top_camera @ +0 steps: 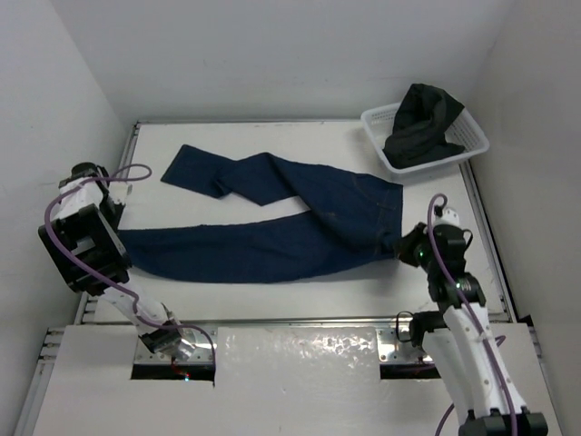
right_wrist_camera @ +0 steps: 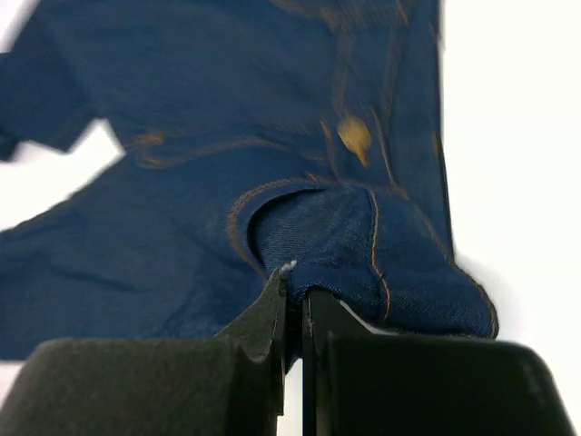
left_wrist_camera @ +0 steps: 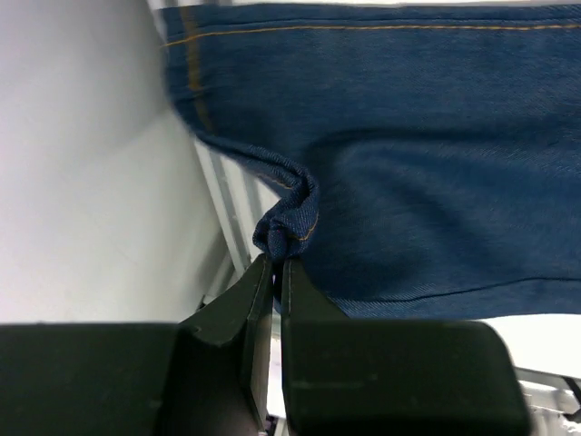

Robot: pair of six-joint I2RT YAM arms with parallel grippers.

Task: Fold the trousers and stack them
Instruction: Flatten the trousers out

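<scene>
– Lying where were the trousers (top_camera: 272, 254)?
– Spread across the table (top_camera: 300, 300). The left end effector (left_wrist_camera: 275, 263) pinched a leg end at the left; the right end effector (right_wrist_camera: 292, 282) pinched the waist at the right.

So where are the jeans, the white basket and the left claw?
Jeans (top_camera: 272, 259), top view, on the nearer leg.
White basket (top_camera: 445, 156), top view, on its near wall.
Left claw (left_wrist_camera: 276, 263), left wrist view, between its fingertips, pinching the hem.

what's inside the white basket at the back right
A crumpled dark garment fills most of the basket, heaped above its rim. Whatever may lie under it is covered, so I can't tell if anything else is inside.
</scene>
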